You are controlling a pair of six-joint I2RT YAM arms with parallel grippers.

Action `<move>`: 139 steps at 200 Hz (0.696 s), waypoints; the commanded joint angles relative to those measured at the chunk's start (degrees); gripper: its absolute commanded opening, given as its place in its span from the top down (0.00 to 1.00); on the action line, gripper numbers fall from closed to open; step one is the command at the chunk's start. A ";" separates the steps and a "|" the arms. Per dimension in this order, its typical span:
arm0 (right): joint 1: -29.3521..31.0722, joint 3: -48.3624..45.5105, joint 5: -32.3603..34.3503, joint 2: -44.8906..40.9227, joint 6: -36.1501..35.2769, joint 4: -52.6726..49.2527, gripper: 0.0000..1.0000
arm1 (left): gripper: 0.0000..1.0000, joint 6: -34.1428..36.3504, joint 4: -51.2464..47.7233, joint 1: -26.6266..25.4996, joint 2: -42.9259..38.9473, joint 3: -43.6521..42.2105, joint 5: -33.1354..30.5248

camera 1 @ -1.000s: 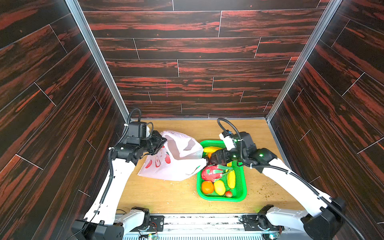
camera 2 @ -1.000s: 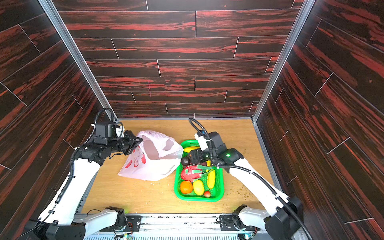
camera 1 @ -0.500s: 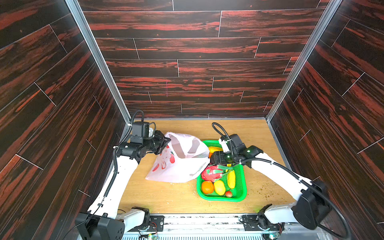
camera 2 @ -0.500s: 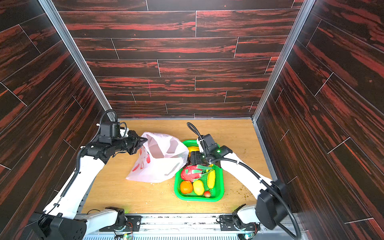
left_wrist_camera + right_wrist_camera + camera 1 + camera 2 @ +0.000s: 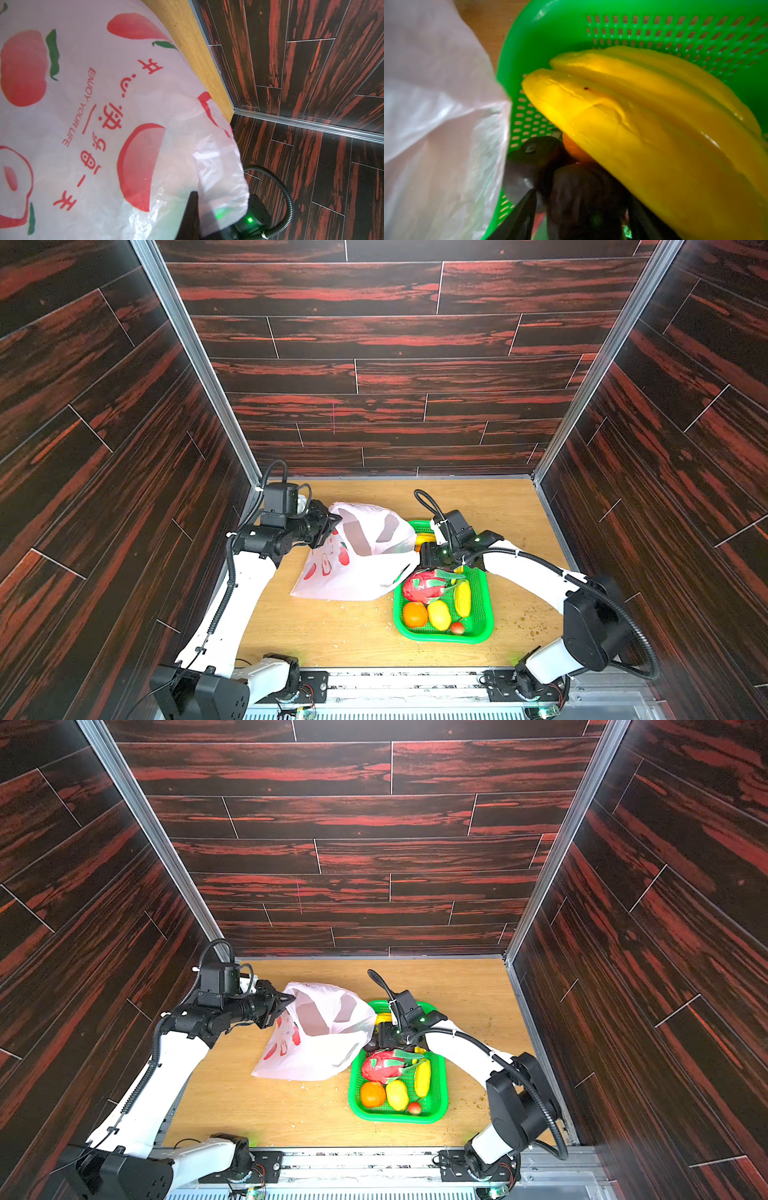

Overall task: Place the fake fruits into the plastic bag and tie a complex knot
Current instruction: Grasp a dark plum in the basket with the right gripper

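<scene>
This is a robotics lab test booth. Dark, red-streaked wood-look wall panels [image 5: 374, 344] box in a light wooden tabletop [image 5: 332, 635]. Silver aluminium corner posts [image 5: 198, 360] frame it, and two white-and-black robot arms [image 5: 245, 585] are mounted on a metal rail [image 5: 395, 681] along the frame's bottom edge.

Even, bright light filled both top views, the wall panels [image 5: 374, 335] splayed by wide-angle distortion. The right wrist view was dim and blurred: banana bunch [image 5: 643, 116] soft, plastic bag [image 5: 436, 124] out of focus.

Left wrist view: thin translucent whitish-pink plastic bag [image 5: 68, 116], red print "ENJOY YOUR LIFE"; adjacent red Chinese characters, possibly 开心快乐每一天, partly legible.
</scene>
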 commanded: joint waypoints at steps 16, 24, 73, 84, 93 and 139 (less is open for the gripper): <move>0.29 -1.16 0.97 1.43 0.96 0.83 0.39 | 1.00 -0.50 0.49 0.04 -1.27 -0.33 -0.21; 0.32 -1.55 1.18 0.73 0.99 0.84 0.41 | 1.00 -0.58 0.42 0.05 -1.27 -0.38 -0.26; 0.32 -2.79 2.37 -3.05 0.51 -0.17 0.54 | 1.00 -0.65 0.49 -0.05 -1.27 -0.27 -0.35; 0.29 -3.06 2.03 -4.21 0.55 0.13 0.56 | 1.00 -0.65 0.40 0.02 -1.35 -0.25 -0.35; 0.29 -3.15 2.07 -5.18 0.47 0.10 0.57 | 1.00 -0.68 0.38 0.03 -1.44 -0.31 -0.26; 0.23 -3.27 3.68 -11.42 -0.23 -0.89 0.60 | 1.00 -0.67 0.46 -0.11 -1.89 -0.50 0.32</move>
